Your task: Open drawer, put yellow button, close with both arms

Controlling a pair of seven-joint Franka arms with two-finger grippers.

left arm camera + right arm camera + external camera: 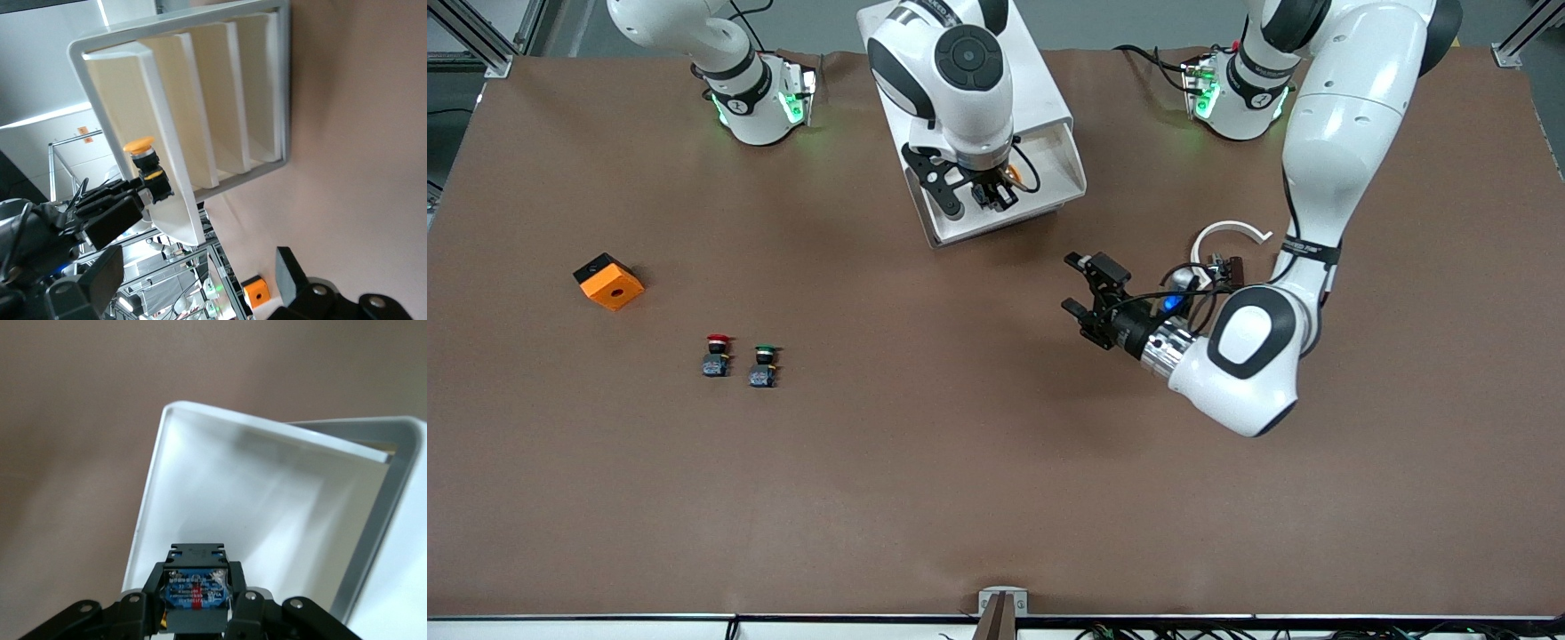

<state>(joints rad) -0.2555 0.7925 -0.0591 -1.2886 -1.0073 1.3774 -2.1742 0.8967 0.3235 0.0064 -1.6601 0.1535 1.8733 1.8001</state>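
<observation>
The yellow button (148, 170) is pinched in the right gripper (993, 191) directly over the open drawer (1069, 158), so release into the tray is judged next, while the left gripper (1087, 298) waits spread beside the cabinet

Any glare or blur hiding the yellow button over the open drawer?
Left wrist view: yellow button sharp, lit against the drawer, held by the right claw. Right wrist view: tray washed out, button base close and soft. Front view: the arm partly hides it.
</observation>
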